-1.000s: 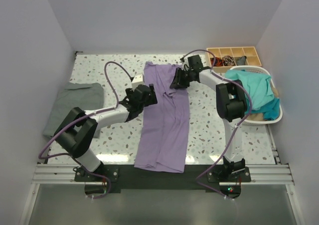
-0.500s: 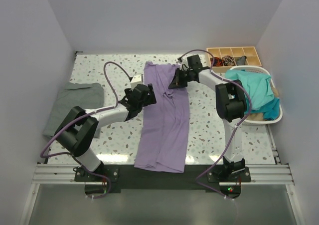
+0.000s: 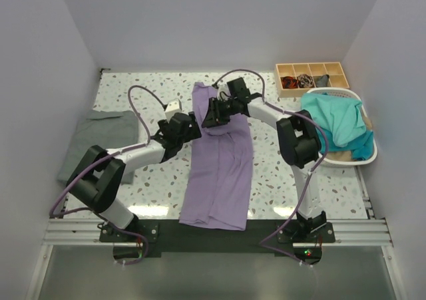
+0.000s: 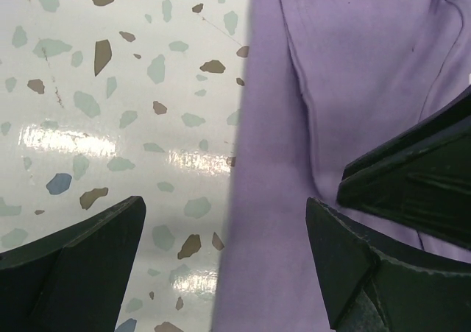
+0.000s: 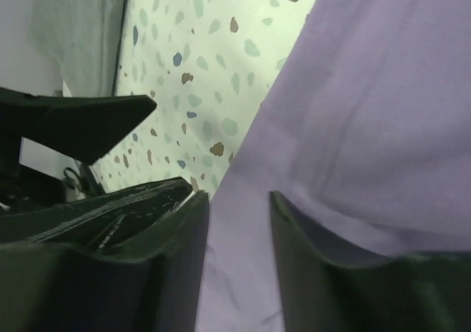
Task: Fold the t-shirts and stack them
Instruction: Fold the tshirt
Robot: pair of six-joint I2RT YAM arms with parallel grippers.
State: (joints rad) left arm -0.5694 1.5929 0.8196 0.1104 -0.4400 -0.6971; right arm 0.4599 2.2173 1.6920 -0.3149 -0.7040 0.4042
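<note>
A lavender t-shirt (image 3: 223,167) lies lengthwise down the middle of the table, folded narrow. My left gripper (image 3: 190,124) hangs wide open over its left edge (image 4: 243,199), one finger (image 4: 73,266) above bare table and the other (image 4: 368,273) above cloth. My right gripper (image 3: 212,114) is low over the shirt's upper part, close to the left one. Its jaws stand a little apart, and purple cloth (image 5: 368,111) shows in the narrow gap (image 5: 237,199). A grey t-shirt (image 3: 100,140) lies at the left wall. Teal t-shirts (image 3: 339,124) fill the basket.
The white plastic basket (image 3: 369,155) stands at the right edge, and a wooden compartment tray (image 3: 313,74) sits behind it. The right gripper's black finger (image 4: 412,170) reaches into the left wrist view. Grey walls close in the table on three sides.
My right gripper has moved left across the top of the lavender shirt, toward its left edge. The left gripper has shifted a little left and stays open.
</note>
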